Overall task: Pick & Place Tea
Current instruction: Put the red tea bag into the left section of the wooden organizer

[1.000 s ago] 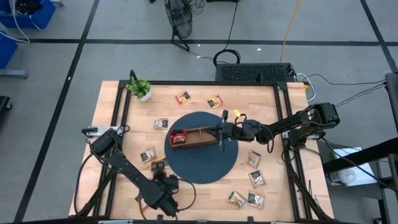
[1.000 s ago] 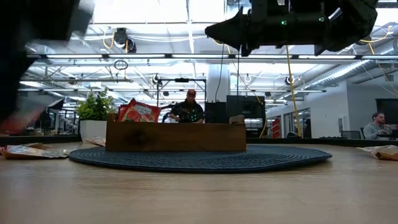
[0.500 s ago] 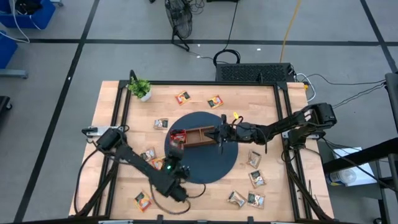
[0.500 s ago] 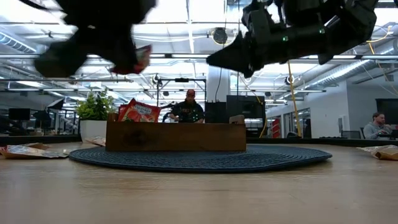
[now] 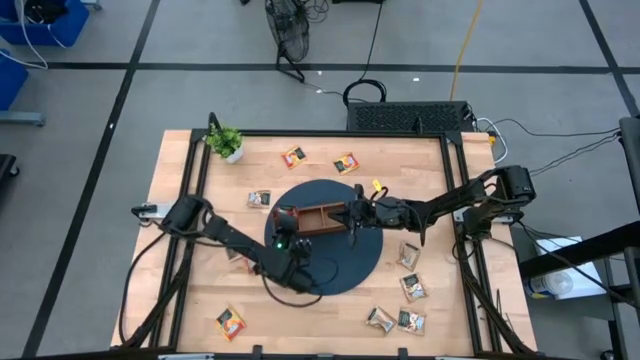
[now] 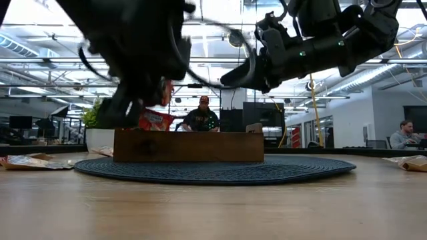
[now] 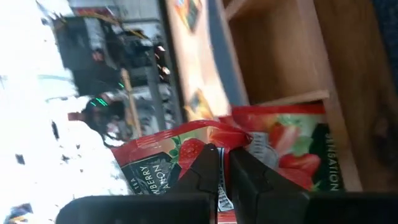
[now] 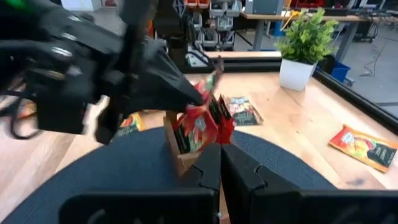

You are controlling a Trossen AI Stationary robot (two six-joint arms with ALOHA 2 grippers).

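Observation:
My left gripper [image 5: 284, 232] is shut on a red tea sachet [image 7: 163, 157] just over the left end of the wooden tray [image 5: 322, 217]. Another red sachet [image 7: 297, 152] stands in that end compartment, leaning on its wall. The tray rests on a round dark mat [image 5: 325, 262]. My right gripper [image 5: 355, 224] hangs shut over the tray's right end, well above it in the low view [image 6: 230, 75], with nothing in it. More tea sachets [image 5: 409, 254] lie flat around the mat. My left gripper pinches the red sachet between its two fingers [image 7: 206, 163] at a crumpled edge [image 7: 217, 138]. It comes slanting down from the table's near left. The sachet hangs clear above the tray's left compartment [image 6: 167, 90], close over the sachet standing there.
A small potted plant [image 5: 226, 142] stands at the far left corner. Loose sachets lie at the far side [image 5: 294, 155], left of the mat [image 5: 259, 199], near the front edge [image 5: 230, 322] and at the right front [image 5: 398, 320]. People sit in the room beyond the table [image 6: 202, 117].
My left gripper has swung from the table's near edge toward the tray's left end, carrying the red sachet and rolling its wrist on the way. My right gripper has sunk a little over the tray's right end and stayed shut.

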